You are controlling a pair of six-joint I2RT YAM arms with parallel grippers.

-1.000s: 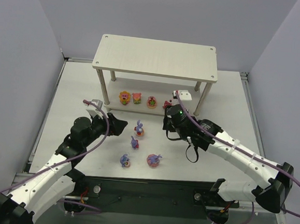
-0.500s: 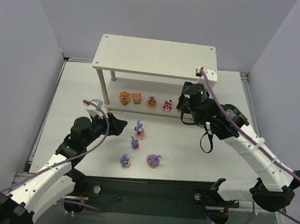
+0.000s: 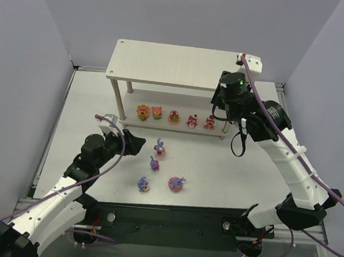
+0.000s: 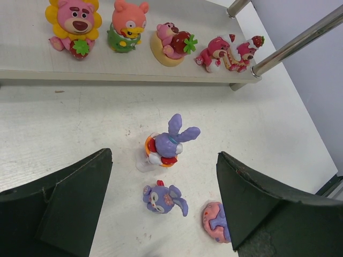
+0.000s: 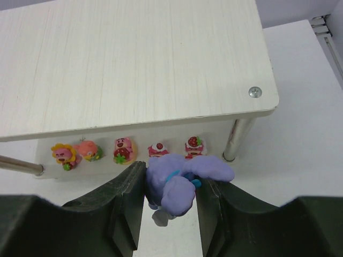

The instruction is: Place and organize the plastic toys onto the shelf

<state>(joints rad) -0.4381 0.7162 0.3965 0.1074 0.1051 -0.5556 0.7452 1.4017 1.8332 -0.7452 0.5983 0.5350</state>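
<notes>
The shelf [image 3: 177,65] stands at the back of the table. Its lower tier [image 4: 134,69] carries a row of several pink, red and yellow plastic toys, from a sunflower bear [image 4: 73,24] to a strawberry one [image 5: 194,145]. My right gripper [image 5: 170,179] is shut on a purple bunny [image 5: 174,187], held in the air in front of the shelf's right end. My left gripper [image 4: 163,160] hangs open and low over the table. Beyond its jaws stands a bunny in an orange ring [image 4: 167,144]. A small bunny [image 4: 162,198] lies below and ahead of its fingers, untouched. Several bunnies [image 3: 154,163] sit on the table.
A bunny on a pink base [image 4: 214,222] lies beyond my left gripper's right finger. The shelf's metal legs [image 5: 236,140] stand at its corners. Grey walls close in the left, back and right. The table's front edge [image 3: 166,206] runs just past the bunnies.
My right arm has risen from in front of the lower tier and swung back and right with the purple bunny, uncovering the rightmost toy there. The left arm has not moved.
</notes>
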